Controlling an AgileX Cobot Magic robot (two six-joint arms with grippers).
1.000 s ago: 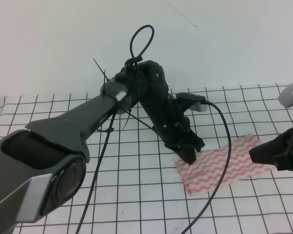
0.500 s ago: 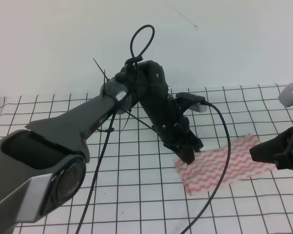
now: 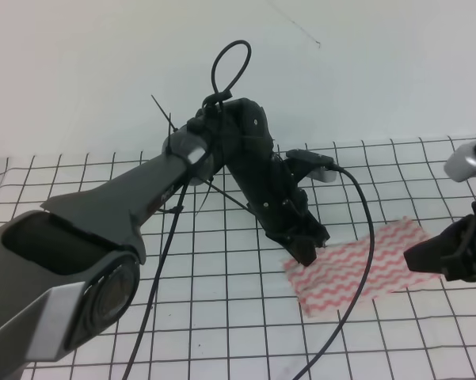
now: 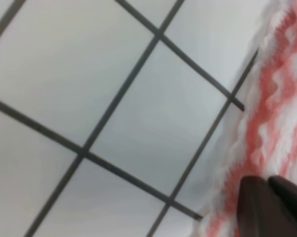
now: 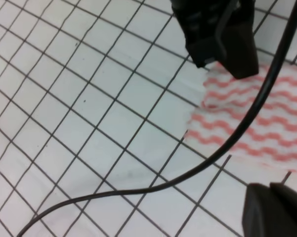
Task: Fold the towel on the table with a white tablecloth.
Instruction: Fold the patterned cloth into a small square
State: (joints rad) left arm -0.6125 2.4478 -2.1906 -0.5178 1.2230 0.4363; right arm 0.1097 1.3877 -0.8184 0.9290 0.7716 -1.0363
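The towel, white with pink-red wavy stripes, lies flat on the table's white tablecloth with its black grid, right of centre. My left gripper points down at the towel's left corner. In the left wrist view its fingertips sit pressed together at the towel's edge; whether cloth is pinched does not show. My right gripper hovers over the towel's right end, and its fingers look shut with nothing held. The right wrist view shows the left gripper on the corner of the towel.
A black cable hangs from the left arm and trails across the towel toward the front edge, also seen as cable on the tablecloth. A plain white wall stands behind the table.
My right gripper has shifted slightly down and to the left over the towel's right end. The left gripper and the towel have stayed where they were.
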